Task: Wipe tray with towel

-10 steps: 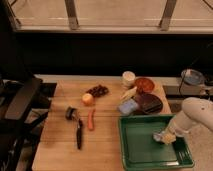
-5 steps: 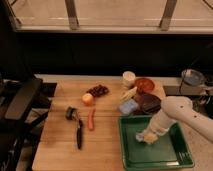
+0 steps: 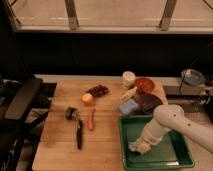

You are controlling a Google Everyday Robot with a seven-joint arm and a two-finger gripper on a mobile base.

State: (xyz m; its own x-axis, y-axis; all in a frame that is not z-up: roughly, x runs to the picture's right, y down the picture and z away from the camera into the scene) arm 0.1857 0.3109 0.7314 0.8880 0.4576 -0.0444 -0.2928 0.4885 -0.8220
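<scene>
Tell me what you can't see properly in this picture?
- Pincer: low in the green tray, its tips buried in the towel and under the arm.
- Tray's bottom rim: cut by the picture edge.
- Dark cluster near the orange fruit: too blurry to name.

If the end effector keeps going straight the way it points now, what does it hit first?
The end effector points down and left inside the tray, with the towel under it. It would likely press the towel into the tray floor first; depth is uncertain.
</scene>
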